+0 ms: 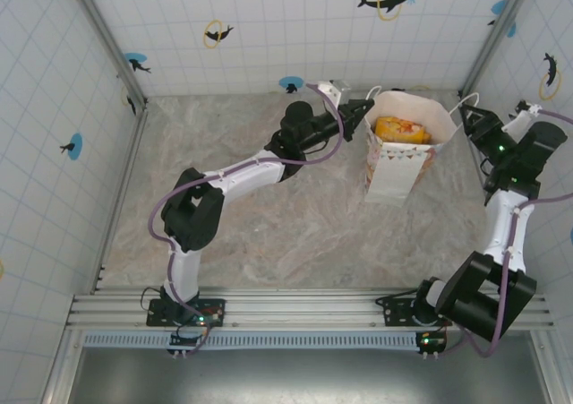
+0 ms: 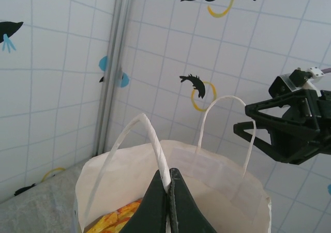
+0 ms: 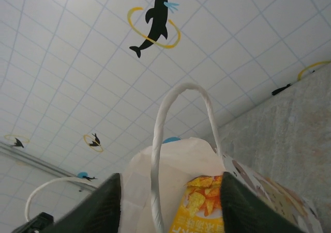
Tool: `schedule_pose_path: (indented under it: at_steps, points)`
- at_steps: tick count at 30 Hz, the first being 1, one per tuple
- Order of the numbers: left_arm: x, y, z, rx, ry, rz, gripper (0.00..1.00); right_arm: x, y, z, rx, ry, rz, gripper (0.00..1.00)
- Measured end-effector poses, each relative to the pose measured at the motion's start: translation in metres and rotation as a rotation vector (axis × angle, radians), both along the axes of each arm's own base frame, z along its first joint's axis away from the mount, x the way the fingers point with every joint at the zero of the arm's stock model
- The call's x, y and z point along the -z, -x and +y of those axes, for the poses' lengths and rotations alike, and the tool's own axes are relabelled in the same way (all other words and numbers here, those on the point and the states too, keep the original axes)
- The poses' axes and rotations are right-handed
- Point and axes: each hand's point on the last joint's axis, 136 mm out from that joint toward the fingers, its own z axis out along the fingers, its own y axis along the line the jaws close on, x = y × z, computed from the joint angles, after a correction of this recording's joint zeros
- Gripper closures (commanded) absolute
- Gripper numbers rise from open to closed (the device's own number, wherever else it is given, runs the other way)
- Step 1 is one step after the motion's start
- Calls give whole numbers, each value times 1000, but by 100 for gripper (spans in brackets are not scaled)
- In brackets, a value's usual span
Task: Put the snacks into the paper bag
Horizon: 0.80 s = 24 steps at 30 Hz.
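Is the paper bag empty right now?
No: the top view shows an orange snack packet lying inside the open paper bag.

My jaws are matt black plastic. The paper bag (image 1: pixel 394 176) is matt white paper, its handle (image 2: pixel 155 142) a twisted paper cord. Inside, a snack packet (image 1: pixel 403 131) shines glossy orange. The table (image 1: pixel 269 216) looks mottled, stone-like and matt; at six o'clock lies a ribbed metal rail (image 1: pixel 304 310).

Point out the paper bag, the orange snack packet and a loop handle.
paper bag (image 1: pixel 391 176): top external view, front wall.
orange snack packet (image 1: pixel 401 131): top external view, its printed face inside the bag.
loop handle (image 2: pixel 154 140): left wrist view, the strip's right side.
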Motion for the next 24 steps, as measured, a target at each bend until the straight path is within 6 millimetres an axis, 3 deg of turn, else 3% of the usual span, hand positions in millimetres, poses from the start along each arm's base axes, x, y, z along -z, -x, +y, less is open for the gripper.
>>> schedule_pose_path:
  at_steps: [1,2,12,19,24]
  points:
    - [-1,1,1,-1,0,-1,100,0,-2,0,-5,-2,-4,94]
    - [-1,1,2,-1,0,-1,100,-2,-3,1,-11,1,-11,100]
    - [0,4,15,-63,-84,-36,100,-16,-8,19,-53,35,-45,100]
    - [-3,12,43,-141,-185,-74,100,-38,-13,75,-159,102,-89,100]
    - [-13,14,82,-214,-238,-105,100,-45,-12,131,-261,150,-120,100]
